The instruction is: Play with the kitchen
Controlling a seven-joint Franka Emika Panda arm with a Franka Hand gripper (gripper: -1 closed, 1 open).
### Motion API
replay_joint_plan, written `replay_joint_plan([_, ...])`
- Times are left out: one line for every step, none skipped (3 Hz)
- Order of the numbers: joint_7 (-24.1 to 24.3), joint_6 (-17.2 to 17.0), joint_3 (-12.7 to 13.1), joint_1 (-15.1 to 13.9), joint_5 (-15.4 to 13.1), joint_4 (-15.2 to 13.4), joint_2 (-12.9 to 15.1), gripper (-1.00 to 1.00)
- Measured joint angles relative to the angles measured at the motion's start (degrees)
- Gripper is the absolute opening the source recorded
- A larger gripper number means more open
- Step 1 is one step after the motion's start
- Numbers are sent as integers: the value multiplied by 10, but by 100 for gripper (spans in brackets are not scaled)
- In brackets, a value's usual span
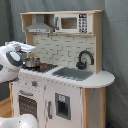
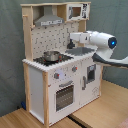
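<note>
White-and-wood kitchen [image 2: 55, 75]: stands upright on a wooden floor [image 2: 100, 112]; oven door [image 2: 64, 96] low on the front, knobs above it, stovetop [image 1: 42, 66] and sink [image 1: 75, 74] on the counter, hood [image 1: 39, 26] and microwave [image 1: 72, 22] up top.
Pot: small metal pot [image 2: 50, 55] sits on the stovetop; also seen in the first exterior view [image 1: 31, 62].
Gripper: [image 2: 71, 45] at the end of the white arm [image 2: 97, 40], held in front of the counter, above stovetop height.
Key relation: in the second exterior view the pot lies toward the second exterior view's left of the gripper and lower, near but apart. Sink sits beyond the wrist.
Arm axis: forearm runs in from the kitchen's front, tip aimed at the backsplash.
Jaws: cannot tell whether wide or narrow; tip is too indistinct in both exterior views.
Contact: none visible with pot, faucet [image 1: 85, 59] or counter.
Judgement: pot looks like the nearest target; reaching it likely needs a short advance in over the counter plus a drop.
Risk: hood overhang limits room above.
</note>
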Motion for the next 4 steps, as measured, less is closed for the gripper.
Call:
replay_joint_plan([50, 1, 33, 0, 0, -8, -19, 100])
replay_joint_plan([94, 8, 64, 1, 0, -17, -41, 100])
replay_joint_plan([143, 19, 93, 5, 0, -32, -71, 100])
replay_joint_plan([196, 31, 118, 16, 0, -57, -103, 100])
